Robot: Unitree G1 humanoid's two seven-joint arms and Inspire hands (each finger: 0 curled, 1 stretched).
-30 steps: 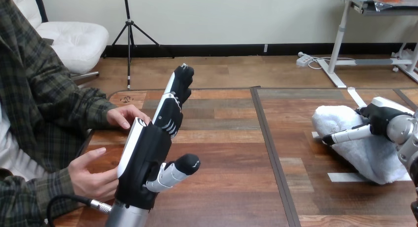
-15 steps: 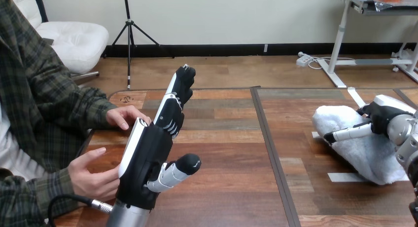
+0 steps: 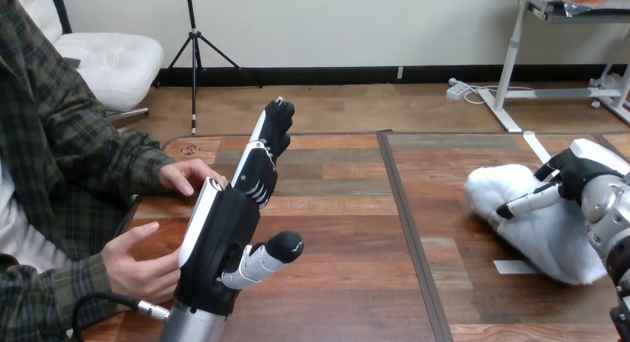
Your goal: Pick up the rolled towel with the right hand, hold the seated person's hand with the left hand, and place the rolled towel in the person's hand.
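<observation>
While the left hand point(image 3: 223, 242) stands nearest, edge-up over the table point(image 3: 349, 290) with fingers straight and thumb spread — open, holding nothing — the person's nearer hand point(image 3: 141, 264) lies just behind its white back; whether the two touch I cannot tell. Farther out, on the table's right part, is the rolled towel point(image 3: 542, 234), with the right hand point(image 3: 576, 180) set on its upper end — whether that hand has it clamped cannot be told. Beyond, the person's farther hand point(image 3: 187, 175) reaches to the top of the left hand's white back. The pick-up looks to be the step in hand. Next comes a sure grip on the soft roll, then a lift.
</observation>
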